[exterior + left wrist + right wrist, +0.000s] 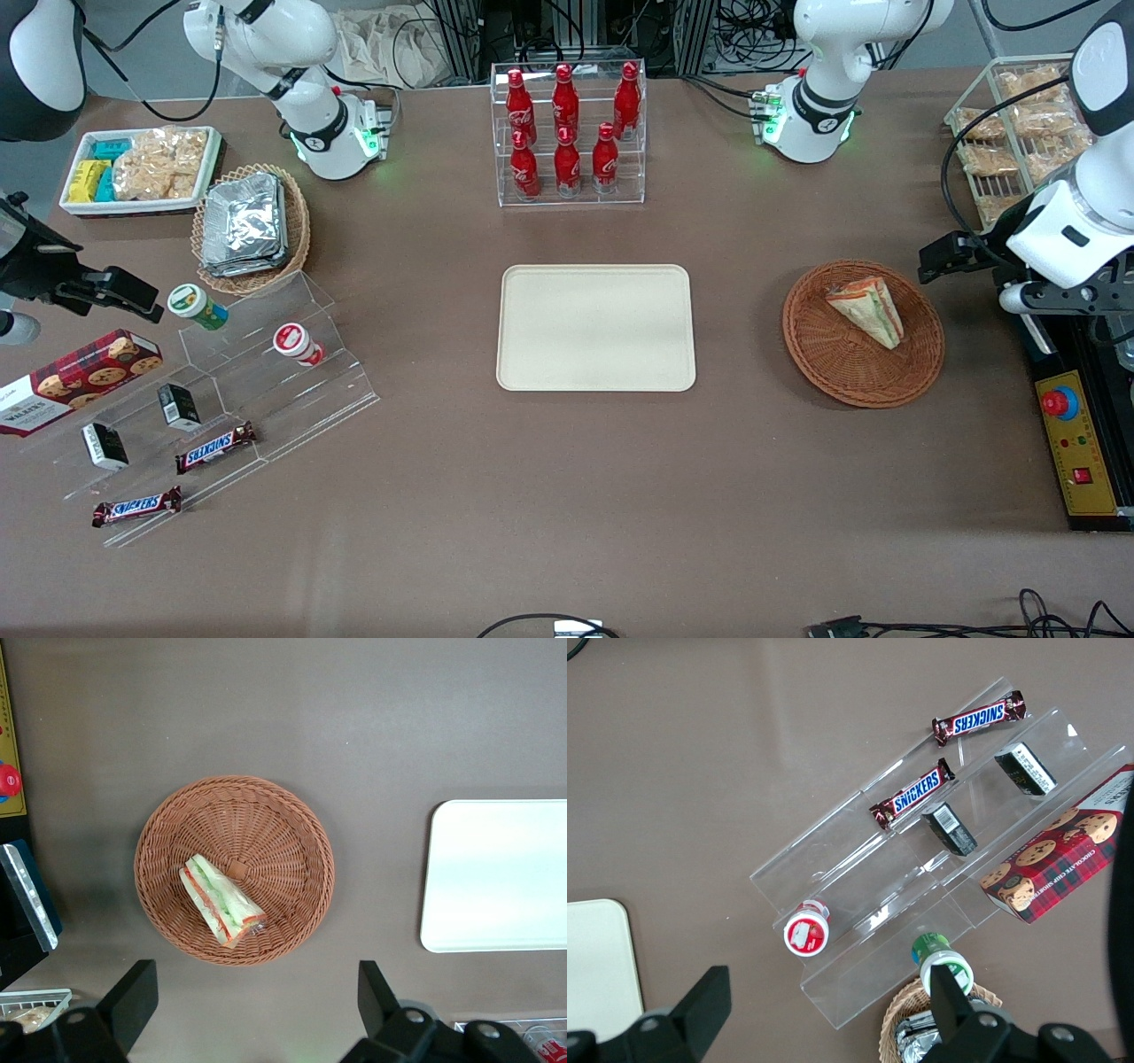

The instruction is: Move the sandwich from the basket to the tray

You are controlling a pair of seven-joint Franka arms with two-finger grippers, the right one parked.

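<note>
Gripper [252, 1010], fingers spread wide, hovers above the wicker basket [292, 828] holding the wrapped sandwich [221, 901]; the cream tray [595, 328] sits nearby.

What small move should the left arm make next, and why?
Probably lower the tool toward the sandwich. Its fingers are open and hold nothing, it hangs above the table beside the basket, the sandwich lies in the basket, and the tray is bare.
</note>
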